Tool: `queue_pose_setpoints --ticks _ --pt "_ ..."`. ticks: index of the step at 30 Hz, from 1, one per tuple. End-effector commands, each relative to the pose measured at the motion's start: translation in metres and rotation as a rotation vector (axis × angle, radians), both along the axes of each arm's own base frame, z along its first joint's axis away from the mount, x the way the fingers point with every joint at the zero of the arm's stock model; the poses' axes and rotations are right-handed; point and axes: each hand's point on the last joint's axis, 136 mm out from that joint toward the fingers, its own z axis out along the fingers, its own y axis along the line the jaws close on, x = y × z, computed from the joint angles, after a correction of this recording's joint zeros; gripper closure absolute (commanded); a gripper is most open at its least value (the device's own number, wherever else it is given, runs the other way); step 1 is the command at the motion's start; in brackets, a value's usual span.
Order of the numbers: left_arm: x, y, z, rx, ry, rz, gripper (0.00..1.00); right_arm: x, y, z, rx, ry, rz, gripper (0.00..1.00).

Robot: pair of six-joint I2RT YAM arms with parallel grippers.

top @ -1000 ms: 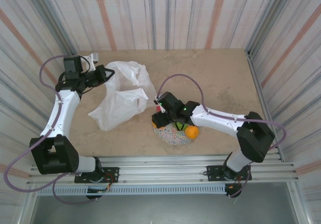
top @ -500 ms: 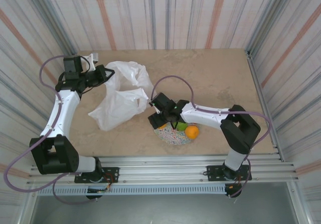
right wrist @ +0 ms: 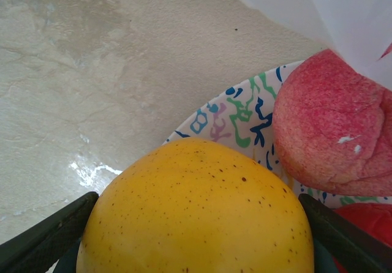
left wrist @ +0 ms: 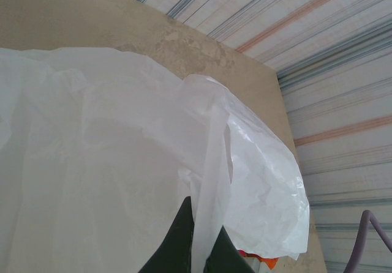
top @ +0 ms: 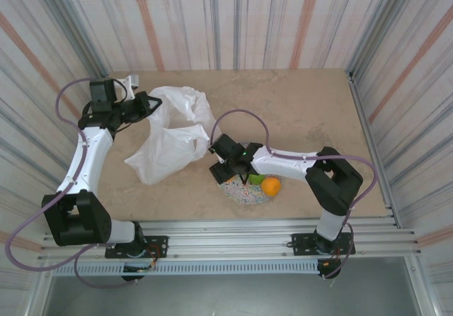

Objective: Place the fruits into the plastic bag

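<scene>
The plastic bag (top: 173,146) lies upper left, pinched tight in the left gripper (top: 154,104). In the middle, the fruits (top: 270,185) sit on a plate (right wrist: 239,111). The right gripper (top: 228,168) has its jaws wide around the yellow fruit (right wrist: 196,212); whether it holds it is unclear. It should squeeze softly, then lift straight.

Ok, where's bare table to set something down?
The table is bare at its far right, beyond the right arm, and along the near strip below the plastic bag. Crowded where bag, plate and right fingers meet.
</scene>
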Motion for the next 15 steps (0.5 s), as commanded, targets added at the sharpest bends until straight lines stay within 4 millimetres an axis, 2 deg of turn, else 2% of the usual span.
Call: queue_pose_setpoints --ticks 1,6,11,15 --pt "-0.004 -0.008 0.006 -0.026 -0.015 -0.041 1.00 -0.001 0.003 0.026 0.045 -0.035 0.013 0.26" --pt "-0.009 -0.025 0.011 -0.027 -0.036 -0.107 1.00 -0.003 -0.001 0.075 0.219 -0.063 -0.002 0.31" --pt "-0.011 -0.032 0.016 -0.033 -0.057 -0.145 1.00 -0.002 -0.015 0.129 0.439 -0.108 -0.012 0.35" --pt "-0.014 -0.037 0.022 -0.051 -0.072 -0.188 1.00 0.014 -0.029 0.152 0.530 -0.143 -0.054 0.35"
